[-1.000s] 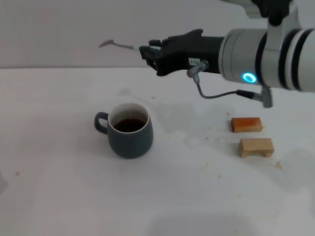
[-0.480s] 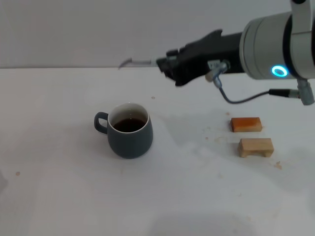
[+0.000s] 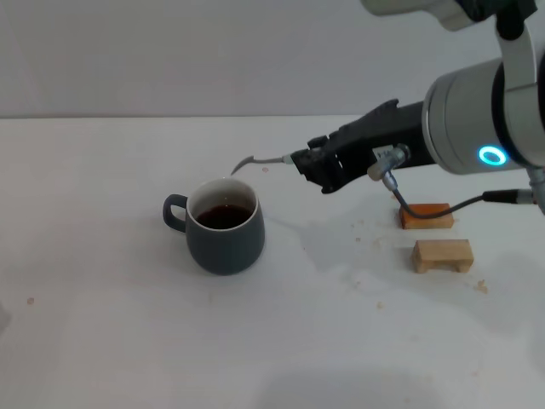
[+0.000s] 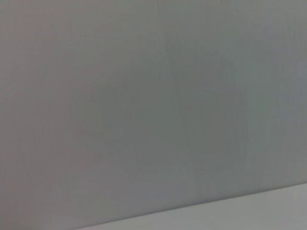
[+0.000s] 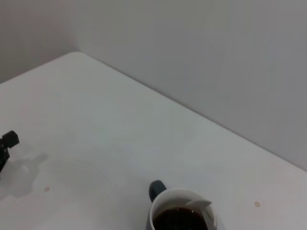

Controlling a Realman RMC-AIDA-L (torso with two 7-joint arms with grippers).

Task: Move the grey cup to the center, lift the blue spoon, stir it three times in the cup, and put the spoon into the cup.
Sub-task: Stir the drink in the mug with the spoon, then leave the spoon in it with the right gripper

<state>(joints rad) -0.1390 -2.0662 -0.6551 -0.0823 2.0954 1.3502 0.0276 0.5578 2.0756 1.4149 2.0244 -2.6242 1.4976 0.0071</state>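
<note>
Head view: right gripper (image 3: 305, 162) right of centre, clamped on the blue spoon (image 3: 260, 160), bowl just above the grey cup (image 3: 223, 227) at centre-left — stirring not begun. Right wrist view, bottom edge: spoon bowl over the cup's rim. Left gripper's tip just visible at the left edge of the right wrist view.

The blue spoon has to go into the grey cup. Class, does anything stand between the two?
Nothing visible does. The right gripper holds the blue spoon with its bowl just above the far rim of the grey cup, whose mouth is open, with only dark liquid inside. The two wooden blocks lie well off on the robot's right.
</note>
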